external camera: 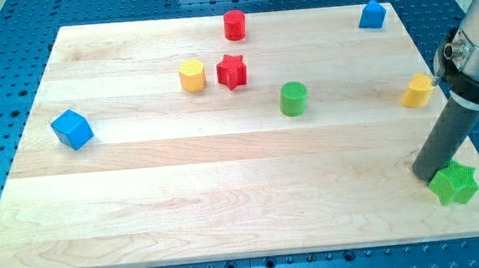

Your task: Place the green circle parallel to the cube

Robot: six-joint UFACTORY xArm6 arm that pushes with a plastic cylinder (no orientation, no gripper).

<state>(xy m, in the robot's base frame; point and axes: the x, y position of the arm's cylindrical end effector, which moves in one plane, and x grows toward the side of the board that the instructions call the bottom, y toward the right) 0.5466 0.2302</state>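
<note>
My tip [425, 173] rests on the wooden board [228, 203] near its lower right corner, touching or just beside the left edge of the green star [454, 184], which sits close to the board's right edge. The arm carries no pincer at all, only the straight dark rod [442, 139], so there is nothing to spread or press together. The green circle [293, 98], a short round block, stands right of the board's middle in the upper half, well apart from my tip and with bare wood all round it. The blue cube [72, 129] lies far across on the view's left, near the left edge, turned at an angle to the board's sides; it is a little lower in the view than the green circle. Between them, nearer the view's top, the yellow hexagon block [192, 74] and the red star [232, 71] sit just beside each other, with a narrow gap. A red cylinder [234, 25] stands near the top edge above the red star. A second blue block [371, 14], its shape hard to make out, sits at the top right corner. A yellow block [418, 91] lies at the right edge, just beside the rod's grey housing
</note>
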